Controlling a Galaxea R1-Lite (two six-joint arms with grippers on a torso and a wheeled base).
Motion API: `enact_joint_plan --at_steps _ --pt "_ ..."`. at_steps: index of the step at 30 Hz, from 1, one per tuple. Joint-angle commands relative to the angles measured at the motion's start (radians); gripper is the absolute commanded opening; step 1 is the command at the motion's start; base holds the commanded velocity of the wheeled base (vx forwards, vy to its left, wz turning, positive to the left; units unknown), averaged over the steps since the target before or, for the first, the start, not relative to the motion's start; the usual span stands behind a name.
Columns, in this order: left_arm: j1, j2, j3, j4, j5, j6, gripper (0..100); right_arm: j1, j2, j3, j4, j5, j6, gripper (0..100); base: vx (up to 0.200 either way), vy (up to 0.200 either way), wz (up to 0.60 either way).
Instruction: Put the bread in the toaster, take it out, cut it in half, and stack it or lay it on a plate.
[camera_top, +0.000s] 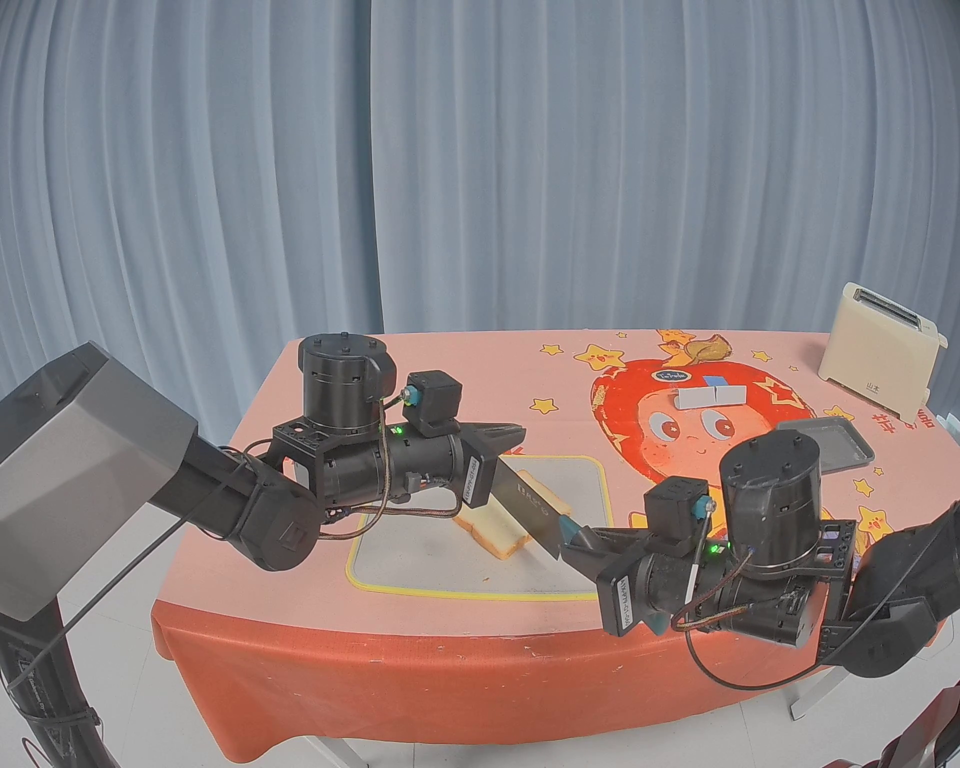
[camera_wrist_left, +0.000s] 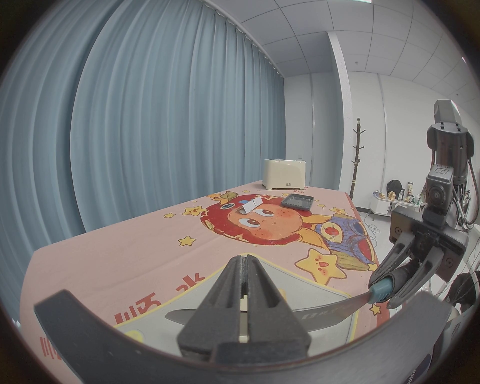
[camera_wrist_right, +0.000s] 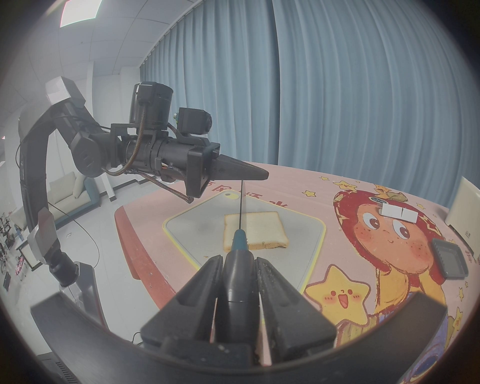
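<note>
**Knife poised over the bread slice**

The bread slice (camera_top: 497, 532) lies flat on the pale cutting mat (camera_top: 415, 550) near the front of the table; it looks whole, with no cut visible. The right gripper (camera_top: 582, 541) is pinching the teal handle of the knife (camera_top: 530, 503), just beside the slice's near right corner. The blade runs from there across the slice's middle, seen edge-on in the right wrist view (camera_wrist_right: 240, 202); whether the edge touches the crust cannot be told. The left gripper (camera_top: 512, 436) has its fingers pressed together and empty; it hangs above the slice's far side, clear of it, the blade passing just under its tip. The cream toaster (camera_top: 880, 360) stands at the far right corner; a dark grey tray (camera_top: 825, 445) lies near it, well apart from the bread.
</note>
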Motion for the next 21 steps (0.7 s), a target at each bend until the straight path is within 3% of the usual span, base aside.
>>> enact_joint_plan --at_steps 1,15,21 --pt "-0.001 0.000 0.009 -0.005 0.000 -0.001 0 0.000 0.014 -0.002 -0.002 -0.002 0.000 0 0.000 0.000 0.00" --pt "-0.008 0.005 0.031 -0.010 0.000 0.001 0 -0.008 0.031 -0.009 0.000 -0.010 0.000 0 0.000 0.000 0.00" --pt "-0.007 0.066 0.040 -0.101 0.000 -0.002 0 -0.008 0.031 -0.010 0.000 -0.010 0.000 0 0.000 0.000 0.00"
